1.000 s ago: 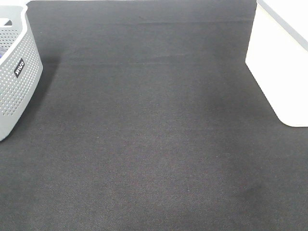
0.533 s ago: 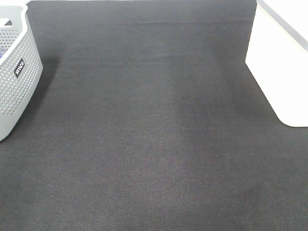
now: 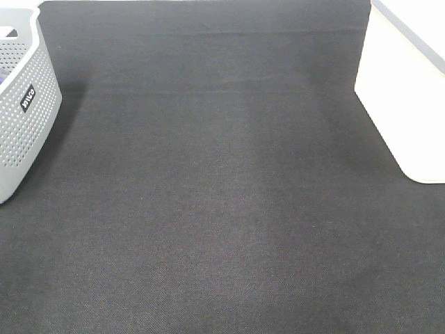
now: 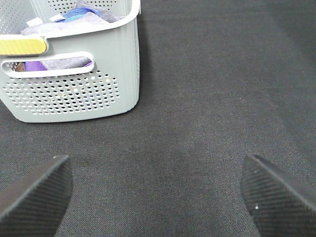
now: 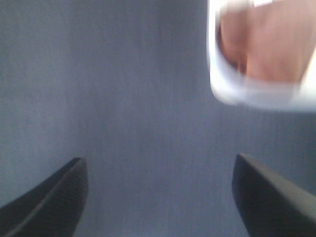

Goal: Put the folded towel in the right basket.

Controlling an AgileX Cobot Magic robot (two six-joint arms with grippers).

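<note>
No folded towel lies on the black mat in the exterior high view. The white right basket (image 3: pixel 410 90) stands at the right edge. In the blurred right wrist view its rim (image 5: pixel 256 96) shows with something pinkish (image 5: pixel 266 44) inside; I cannot tell what that is. My right gripper (image 5: pixel 158 197) is open and empty above the mat, short of the basket. My left gripper (image 4: pixel 158 197) is open and empty over the mat in front of the grey basket (image 4: pixel 74 94). Neither gripper shows in the exterior high view.
The grey perforated basket (image 3: pixel 21 118) stands at the left edge and holds purple, blue and grey cloths (image 4: pixel 79 12). A yellow strip (image 4: pixel 22 46) sits on its rim. The black mat (image 3: pixel 222 195) covers the table between the two baskets.
</note>
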